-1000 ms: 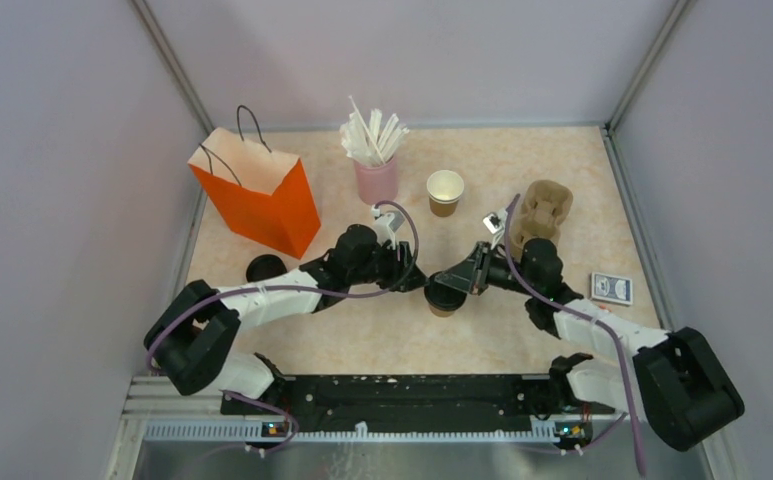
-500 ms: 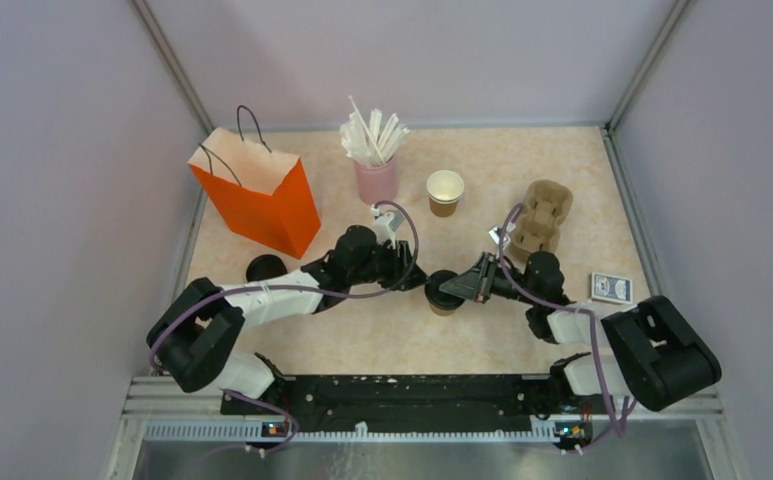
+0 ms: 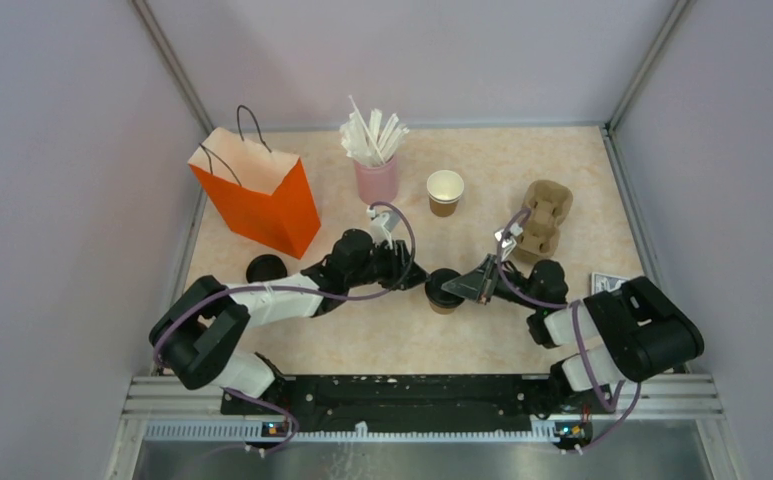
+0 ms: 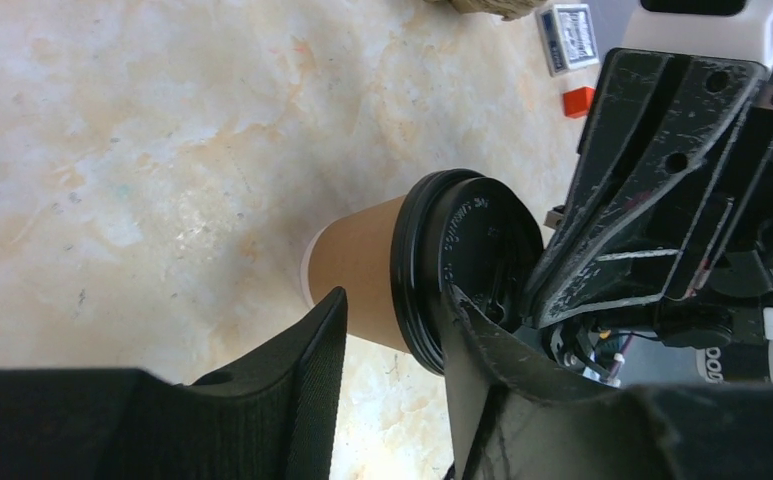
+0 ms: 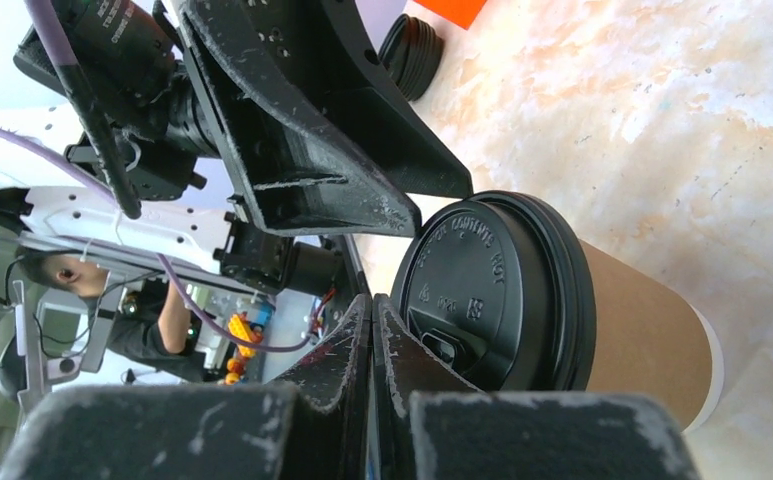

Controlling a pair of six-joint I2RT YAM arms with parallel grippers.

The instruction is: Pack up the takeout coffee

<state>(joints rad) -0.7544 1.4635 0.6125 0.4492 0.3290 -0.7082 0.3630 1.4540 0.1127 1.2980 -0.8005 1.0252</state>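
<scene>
Where the two arms meet at mid-table, the left gripper (image 4: 396, 296) has its jaws parted on either side of the lidded cup (image 4: 360, 268). One finger lies along the brown paper wall and the other across the face of the black lid (image 4: 482, 250); whether they press on it cannot be told. The right gripper (image 5: 372, 308) is closed on nothing. The right wrist view shows its fingers as a tight seam, tips just beside the lid's face.

Only the overhead view shows that this cup stands upright on the table (image 3: 362, 340), near its middle, with both grippers meeting at its top. That view also gives the other containers. An open paper cup (image 3: 445, 190), its white inside showing, stands near the back. A pink cup (image 3: 376, 182) holds white straws (image 3: 372, 135). An orange bag (image 3: 262, 200) stands at the back left, its inside hidden, and a pulp carrier (image 3: 542, 215) sits to the right. A stack of black lids stands in front of the bag.
</scene>
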